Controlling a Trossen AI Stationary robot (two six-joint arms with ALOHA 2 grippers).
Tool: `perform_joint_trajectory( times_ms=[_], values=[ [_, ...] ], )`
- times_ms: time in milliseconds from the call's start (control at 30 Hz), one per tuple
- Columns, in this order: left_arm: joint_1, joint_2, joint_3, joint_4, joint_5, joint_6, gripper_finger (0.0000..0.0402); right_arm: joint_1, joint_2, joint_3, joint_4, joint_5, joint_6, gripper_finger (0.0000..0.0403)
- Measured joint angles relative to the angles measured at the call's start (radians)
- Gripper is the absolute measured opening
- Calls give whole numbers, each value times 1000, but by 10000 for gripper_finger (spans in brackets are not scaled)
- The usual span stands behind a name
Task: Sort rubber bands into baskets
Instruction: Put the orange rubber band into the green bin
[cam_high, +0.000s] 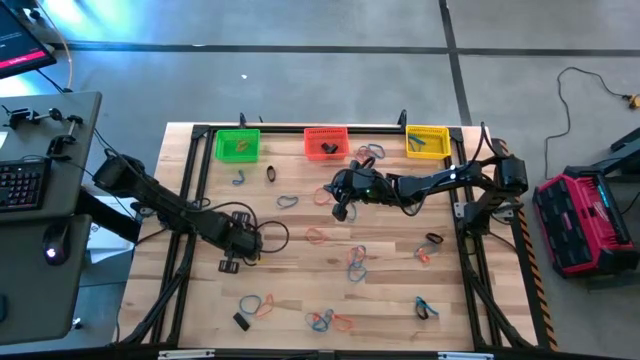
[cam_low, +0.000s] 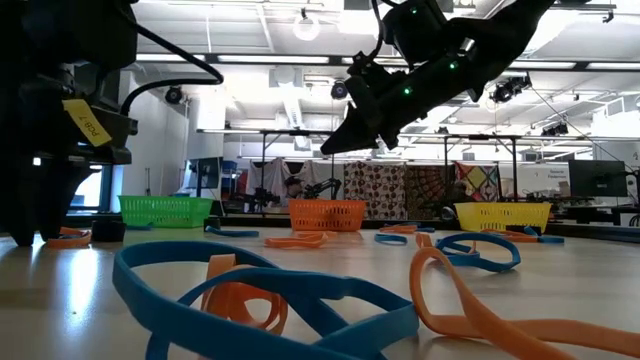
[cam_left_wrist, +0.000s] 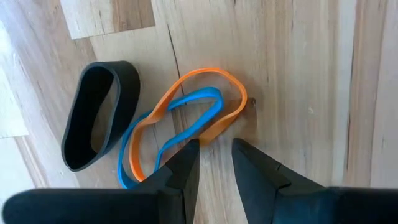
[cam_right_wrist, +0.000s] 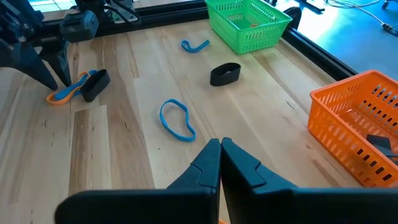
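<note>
Wooden table (cam_high: 390, 300), bands scattered; three baskets along the frame's top edge. Left gripper (cam_left_wrist: 214, 165), lower left, is parted just beside an orange band (cam_left_wrist: 208, 102). Right gripper (cam_right_wrist: 219, 163), centre, is clenched, empty.

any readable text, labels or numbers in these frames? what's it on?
Yellow tag on the dark arm hardware at the low view's left edge: printed characters, tilted and too blurred to read.
Monitor off the table's far left corner: red screen content, too small to read.
Baskets, rubber bands, table: no text visible.
</note>
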Motion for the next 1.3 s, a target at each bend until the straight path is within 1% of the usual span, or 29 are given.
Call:
perform_joint_trajectory(
  times_ms=[133,367,433,533,900,1067,1300],
  values=[
    [0,1,1,2,-3,7,75,0,0,0,0,0,0,0],
    [0,5,24,-5,13,36,9,0,0,0,0,0,0,0],
    [0,4,39,-2,13,36,3,0,0,0,0,0,0,0],
    [0,4,51,-5,12,34,12,0,0,0,0,-6,0,0],
    [-1,3,56,-42,15,36,70,0,1,1,-1,-8,0,0],
    [-1,12,56,-43,-22,38,74,0,1,1,-3,-8,0,0],
    [0,34,56,-39,-21,61,74,0,1,1,-8,-8,0,0]
  ],
)
